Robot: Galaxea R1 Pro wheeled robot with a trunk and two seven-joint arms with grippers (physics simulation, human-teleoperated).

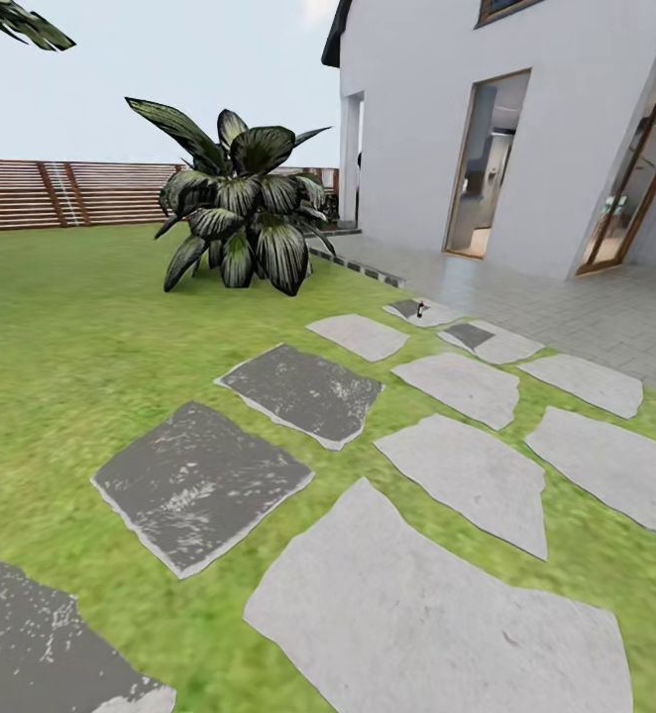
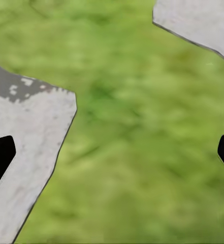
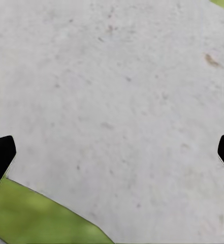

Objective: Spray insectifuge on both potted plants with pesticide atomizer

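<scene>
Standing on a far pale stepping stone (image 1: 422, 314), the pesticide atomizer (image 1: 420, 308) shows in my head view as a tiny dark upright sliver, too small for me to make out any detail. That stone lies at the far end of the path, just beside the grey paved patio (image 1: 566, 307) in front of the white house (image 1: 447, 119). From there the other stepping stones (image 1: 467, 470) run back toward me across the green lawn (image 1: 60, 347), some pale grey, some dark and mottled, such as the dark stone (image 1: 201, 482) to the left of the path. Left of the atomizer and well apart from it, a large striped spiky plant (image 1: 241, 213) grows out of the grass. Behind it a brown slatted wooden fence (image 1: 60, 191) closes off the lawn.

My left gripper (image 2: 112, 157) hangs over grass, its two black fingertips (image 2: 0, 155) at opposite edges of the left wrist view, spread wide with nothing between them; a pale stone with a dark patch lies under one tip, and a second stone corner sits across the grass from it. My right gripper (image 3: 112, 157) hangs over a pale speckled stone slab (image 3: 117, 91), its fingertips (image 3: 0, 155) likewise far apart and holding nothing, with a wedge of grass beside one tip.
</scene>
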